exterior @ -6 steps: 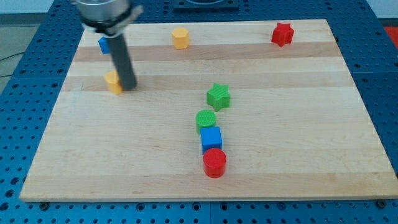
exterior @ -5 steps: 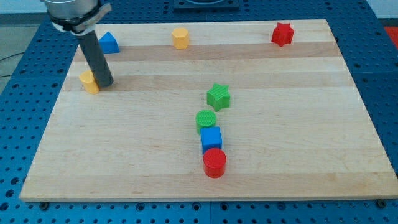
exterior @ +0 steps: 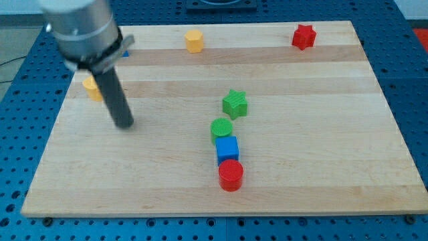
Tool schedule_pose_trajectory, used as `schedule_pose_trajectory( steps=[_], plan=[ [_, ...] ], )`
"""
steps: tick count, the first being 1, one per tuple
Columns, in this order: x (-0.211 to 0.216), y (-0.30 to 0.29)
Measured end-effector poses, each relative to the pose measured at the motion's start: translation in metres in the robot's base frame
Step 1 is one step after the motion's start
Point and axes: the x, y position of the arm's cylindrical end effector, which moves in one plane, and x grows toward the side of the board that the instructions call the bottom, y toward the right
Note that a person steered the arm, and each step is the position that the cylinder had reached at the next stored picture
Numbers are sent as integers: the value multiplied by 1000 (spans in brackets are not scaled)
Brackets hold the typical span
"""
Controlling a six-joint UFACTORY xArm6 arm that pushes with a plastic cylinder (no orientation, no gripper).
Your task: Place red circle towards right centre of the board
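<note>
The red circle point(exterior: 231, 175) lies near the view's bottom, a little right of the middle of the wooden board point(exterior: 321, 140). A blue cube point(exterior: 227, 148) touches it just above, then a green circle point(exterior: 221, 128) and a green star point(exterior: 235, 103). My tip point(exterior: 125, 124) is on the board's left part, far left of the red circle and apart from every block. A yellow block point(exterior: 91, 88) sits up-left of the tip, partly behind the rod.
A yellow hexagon point(exterior: 194, 41) stands at the top middle and a red star point(exterior: 303, 36) at the top right. A blue block point(exterior: 124, 49) at the top left is mostly hidden behind the arm.
My tip pushed the yellow block leftward, then left it and moved down and to the right. The arm now covers the blue block. The red circle has not moved.
</note>
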Motion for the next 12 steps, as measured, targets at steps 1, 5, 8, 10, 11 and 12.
schedule_pose_trajectory(
  steps=[1,5,8,10,11,12],
  plan=[
    [82,64],
    [82,231],
    [10,331],
    [97,242],
    [71,230],
    [32,230]
  ],
)
